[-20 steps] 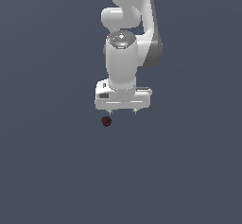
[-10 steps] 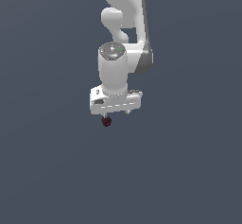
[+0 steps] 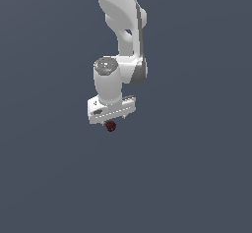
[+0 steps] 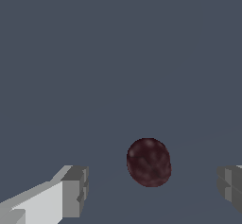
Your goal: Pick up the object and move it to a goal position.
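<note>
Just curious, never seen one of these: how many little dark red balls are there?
1. The dark red ball lies between the open gripper's fingers, touching neither, directly beneath the arm.

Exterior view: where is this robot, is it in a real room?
Most likely not a real room but a computer simulation. The ground is one flat grey-blue with no walls or furniture, the white arm looks smooth and drawn, and only a dark red ball sits between its open fingers.
</note>
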Robot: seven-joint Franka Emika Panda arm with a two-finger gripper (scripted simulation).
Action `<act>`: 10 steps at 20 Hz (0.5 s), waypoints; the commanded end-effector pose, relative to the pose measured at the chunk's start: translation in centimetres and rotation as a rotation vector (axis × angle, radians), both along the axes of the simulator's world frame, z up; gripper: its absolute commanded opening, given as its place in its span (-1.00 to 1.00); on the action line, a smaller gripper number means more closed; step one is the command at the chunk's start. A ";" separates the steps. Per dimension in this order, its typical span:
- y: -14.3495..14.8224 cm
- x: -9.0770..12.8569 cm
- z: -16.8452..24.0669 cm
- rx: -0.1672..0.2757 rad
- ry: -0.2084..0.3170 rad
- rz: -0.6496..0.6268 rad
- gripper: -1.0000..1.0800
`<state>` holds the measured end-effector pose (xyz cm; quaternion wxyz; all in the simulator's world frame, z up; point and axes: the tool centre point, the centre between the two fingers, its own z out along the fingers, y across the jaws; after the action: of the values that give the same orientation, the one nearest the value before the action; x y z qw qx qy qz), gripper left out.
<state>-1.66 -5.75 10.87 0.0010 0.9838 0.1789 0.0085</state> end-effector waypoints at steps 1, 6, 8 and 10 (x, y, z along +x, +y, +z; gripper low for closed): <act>-0.7 -0.5 -0.9 -0.001 0.005 0.043 0.92; -1.6 -1.4 -2.2 -0.002 0.012 0.102 0.92; -1.9 -1.6 -2.6 -0.002 0.014 0.118 0.92; -2.0 -1.8 -2.8 -0.002 0.016 0.129 0.92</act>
<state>-3.29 -7.66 8.24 0.0003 0.9717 0.2364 0.0009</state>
